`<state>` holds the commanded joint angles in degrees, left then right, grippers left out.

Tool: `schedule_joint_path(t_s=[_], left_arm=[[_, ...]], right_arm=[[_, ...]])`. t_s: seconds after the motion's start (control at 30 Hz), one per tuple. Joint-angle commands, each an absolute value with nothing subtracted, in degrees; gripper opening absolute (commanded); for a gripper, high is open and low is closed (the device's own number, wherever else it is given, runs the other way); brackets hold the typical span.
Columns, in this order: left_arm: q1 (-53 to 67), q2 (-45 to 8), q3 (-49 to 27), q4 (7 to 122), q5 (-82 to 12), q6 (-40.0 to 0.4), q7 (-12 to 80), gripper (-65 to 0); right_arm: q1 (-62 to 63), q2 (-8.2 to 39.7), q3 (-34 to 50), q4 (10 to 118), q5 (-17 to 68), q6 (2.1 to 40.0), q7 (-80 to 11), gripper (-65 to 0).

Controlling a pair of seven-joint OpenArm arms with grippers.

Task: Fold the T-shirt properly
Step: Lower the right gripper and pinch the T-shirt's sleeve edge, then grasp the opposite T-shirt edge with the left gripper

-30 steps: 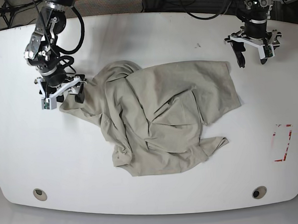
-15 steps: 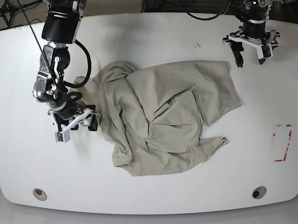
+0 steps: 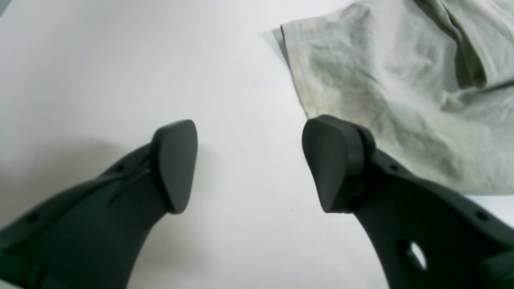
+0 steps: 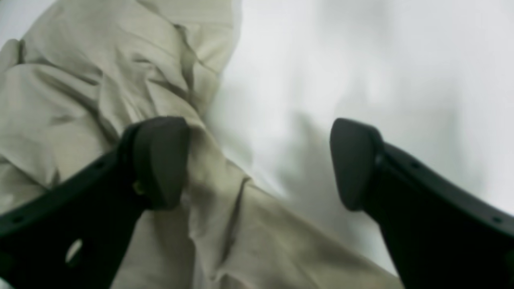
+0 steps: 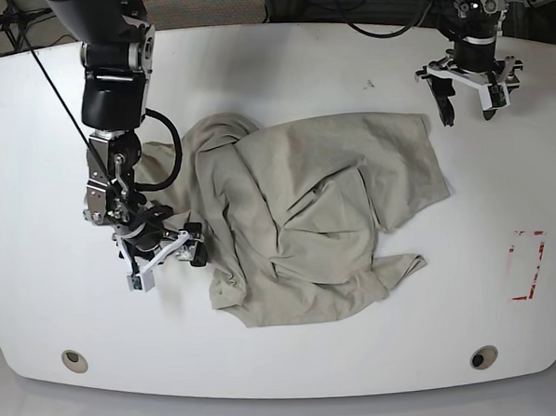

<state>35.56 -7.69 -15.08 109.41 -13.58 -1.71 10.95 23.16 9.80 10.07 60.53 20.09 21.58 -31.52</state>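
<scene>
Your right gripper (image 4: 259, 164) has moved down and inward in the base view since the earlier frame, and it now hangs over the edge of the large light khaki, short-sleeved T-shirt (image 5: 306, 206). Its black, rounded fingers are spread wide, one above the cloth and one above the bare surface. Your left gripper (image 3: 249, 164) is spread too, near the shirt's far corner, with the white top between its fingers. You have no container in view.

The shirt lies across the middle of the table, soft and plain, its cloth crumpled into long ridges and overlapping folds, with a pointed flap toward your left side.

Under it is a smooth, white table (image 5: 136, 355) with rounded near corners, a round hole near each, and red marks (image 5: 528, 266) on one side. Black cables (image 5: 381, 30) run along the far edge.
</scene>
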Motion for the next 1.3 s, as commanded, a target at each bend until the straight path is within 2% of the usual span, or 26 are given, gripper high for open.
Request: schedule_joint_path(t_s=[0.33, 0.57, 0.87, 0.97, 1.0, 1.17, 1.3], left_arm=[[35.56, -7.69, -15.08, 109.32, -13.58, -1.71, 10.95, -22.2], [35.56, -7.69, -15.08, 109.32, -13.49, -1.71, 10.95, -22.2], [35.56, -7.69, -15.08, 109.32, -13.49, -1.71, 10.95, -22.2], [35.56, -7.69, -15.08, 109.32, -13.49, -1.71, 10.95, -22.2], [35.56, -7.69, -15.08, 109.23, -13.49, -1.71, 10.95, -22.2], [35.56, -7.69, -15.08, 109.23, -13.49, -1.71, 10.95, -22.2], [35.47, -7.69, -14.37, 109.14, -13.49, -1.71, 10.95, -22.2]], right_arm=[[23.87, 8.75, 8.92, 55.25, 20.09, 22.02, -29.49, -13.8], [23.87, 7.78, 8.66, 55.08, 20.09, 22.02, -28.44, -14.0], [23.78, 6.11, 4.26, 55.08, 20.09, 21.58, -28.18, -14.7], [23.69, 6.11, 4.00, 55.08, 20.09, 21.58, -27.21, -22.4], [23.69, 6.20, 3.91, 55.08, 20.09, 21.58, -26.77, -28.1], [23.69, 6.46, 3.91, 55.34, 20.09, 21.67, -26.77, -48.2], [23.69, 6.64, 4.00, 55.52, 20.09, 21.67, -26.77, -54.7]])
